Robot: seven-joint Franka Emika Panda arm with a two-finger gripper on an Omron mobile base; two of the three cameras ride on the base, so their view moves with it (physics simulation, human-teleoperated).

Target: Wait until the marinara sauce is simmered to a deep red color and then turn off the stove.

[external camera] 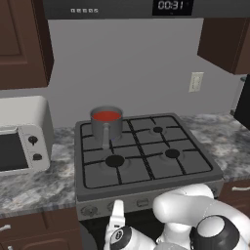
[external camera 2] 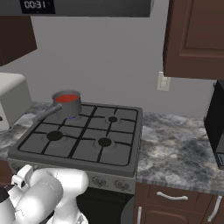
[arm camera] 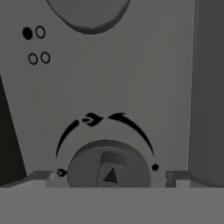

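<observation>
A white toaster oven (external camera: 22, 139) with two dark knobs sits at the left on the mottled grey stone surface (external camera 2: 175, 148). Dark brown wooden wall cabinets (external camera 2: 194, 39) hang above; matching lower drawers (external camera 2: 175, 199) carry pale handles. A cream wall outlet plate (external camera: 196, 81) is fixed to the grey wall. A digital clock display (external camera: 171, 5) glows overhead. A black appliance (external camera 2: 215, 129), perhaps a microwave, stands at the far right.
</observation>
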